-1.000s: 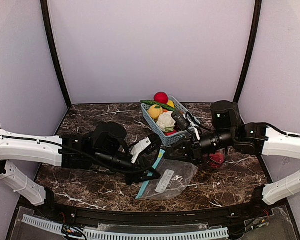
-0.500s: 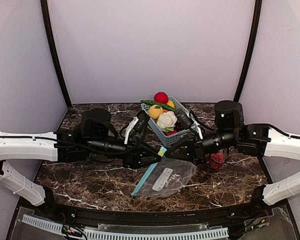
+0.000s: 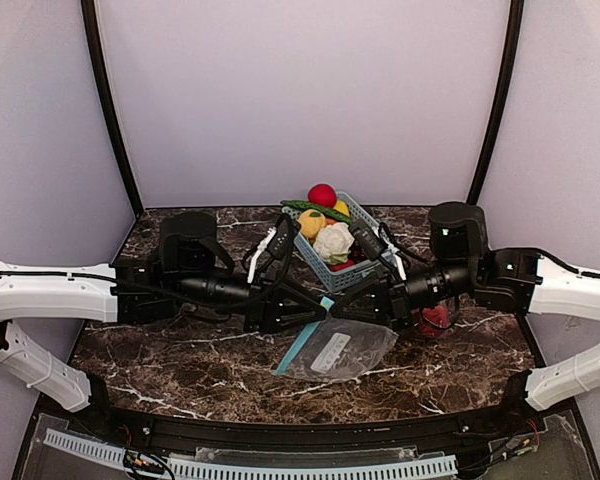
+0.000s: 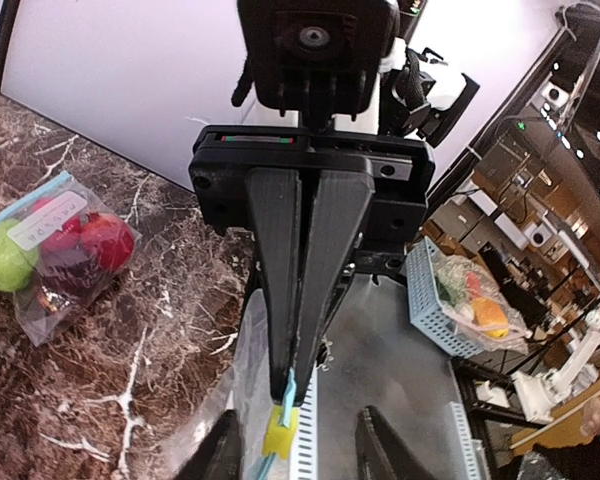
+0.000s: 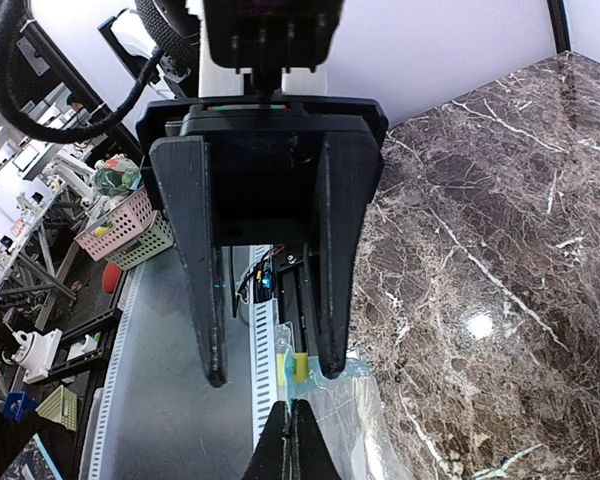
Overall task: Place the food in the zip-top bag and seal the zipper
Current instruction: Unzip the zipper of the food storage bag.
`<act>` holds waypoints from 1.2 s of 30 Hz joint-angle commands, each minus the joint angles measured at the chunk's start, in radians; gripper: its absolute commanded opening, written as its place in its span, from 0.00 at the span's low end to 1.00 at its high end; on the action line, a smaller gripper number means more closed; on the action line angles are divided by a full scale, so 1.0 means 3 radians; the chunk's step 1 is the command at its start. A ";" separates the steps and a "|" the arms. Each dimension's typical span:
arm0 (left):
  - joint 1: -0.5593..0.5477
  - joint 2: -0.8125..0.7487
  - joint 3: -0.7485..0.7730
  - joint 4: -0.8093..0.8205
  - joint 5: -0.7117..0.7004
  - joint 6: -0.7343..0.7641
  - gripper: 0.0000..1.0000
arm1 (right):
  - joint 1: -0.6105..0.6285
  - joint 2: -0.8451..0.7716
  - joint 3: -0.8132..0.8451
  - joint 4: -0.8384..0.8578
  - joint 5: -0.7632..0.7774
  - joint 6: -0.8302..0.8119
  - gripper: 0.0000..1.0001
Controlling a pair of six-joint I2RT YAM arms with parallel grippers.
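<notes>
A clear zip-top bag [image 3: 345, 350] with a blue zipper strip and a yellow slider [image 3: 326, 300] hangs from my right gripper above the marble table; it looks empty. My right gripper [image 3: 348, 308] is shut on the zipper edge beside the slider [image 5: 298, 367]; its closed tips [image 5: 298, 440] pinch the blue strip. My left gripper [image 3: 315, 310] faces it, open, one finger on each side of the slider [image 4: 278, 437]. The food sits in a light-blue basket [image 3: 352, 272] behind: a red apple [image 3: 322, 194], yellow citrus [image 3: 310, 222] and a white cauliflower [image 3: 332, 242].
A second clear bag [image 4: 55, 245] holding a green apple and red fruits lies on the marble under the right arm; only its red shows in the top view [image 3: 435, 318]. Black posts and pale walls enclose the table. A slotted white rail [image 3: 280, 468] runs along the near edge.
My left gripper has moved away from the bag's lower corner, up to the slider. The bag's zipper end has swung and shifted a little right. My right gripper has kept its hold.
</notes>
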 commanded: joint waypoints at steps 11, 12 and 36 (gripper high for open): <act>0.0019 0.0036 -0.0067 0.0070 0.0070 -0.0048 0.04 | 0.0028 -0.0172 -0.0049 -0.0002 0.0513 0.0107 0.00; 0.0020 0.0025 -0.0099 0.0063 0.0067 -0.0055 0.04 | 0.0024 -0.0196 -0.0055 -0.0002 0.0572 0.0117 0.00; 0.0019 -0.0148 -0.0603 -0.0346 0.0026 0.0034 0.01 | -0.0301 -0.0671 -0.0260 -0.0032 0.1421 0.0362 0.00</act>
